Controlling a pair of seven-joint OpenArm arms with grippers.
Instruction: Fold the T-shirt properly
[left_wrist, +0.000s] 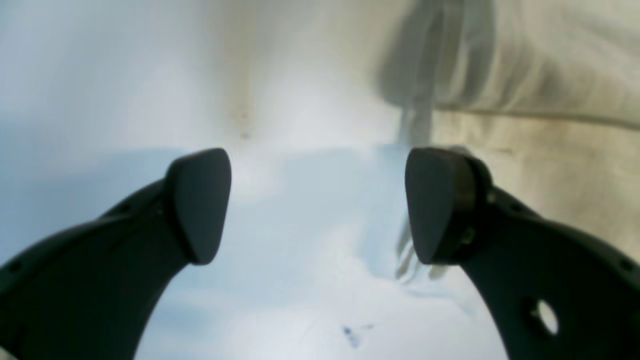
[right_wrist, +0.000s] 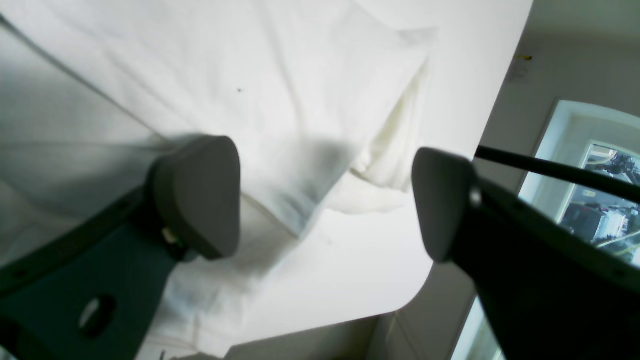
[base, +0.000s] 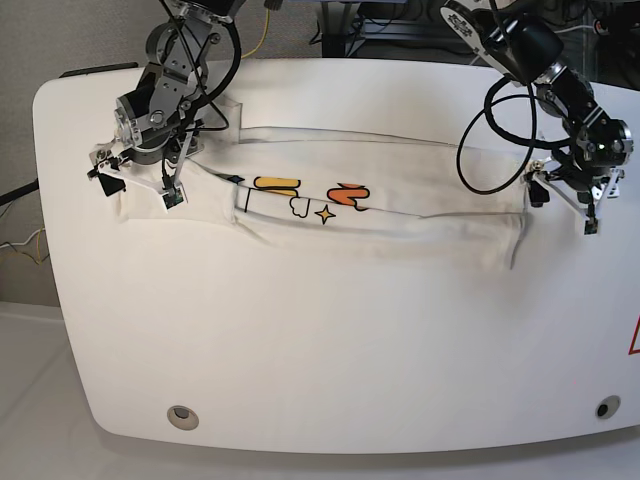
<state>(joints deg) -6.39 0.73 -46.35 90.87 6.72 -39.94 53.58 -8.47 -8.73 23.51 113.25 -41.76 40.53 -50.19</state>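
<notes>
The T-shirt (base: 400, 215) lies folded into a long white band across the far half of the table (base: 320, 340), with a bit of orange and yellow print (base: 310, 195) showing. My right gripper (base: 135, 188) is open over the shirt's left end. In the right wrist view its fingers (right_wrist: 325, 195) straddle white cloth (right_wrist: 300, 75) and a sleeve fold (right_wrist: 390, 150). My left gripper (base: 565, 205) is open just beyond the shirt's right end. In the blurred left wrist view it (left_wrist: 317, 205) holds nothing, and folded cloth (left_wrist: 550, 65) lies at the upper right.
The table's rounded front edge has two round holes (base: 181, 415) (base: 601, 408). A red mark (base: 634, 340) sits at the right edge. Black cables (base: 490, 130) hang from the arm on the right. The right wrist view shows the table corner (right_wrist: 400, 295) and a window (right_wrist: 590, 200).
</notes>
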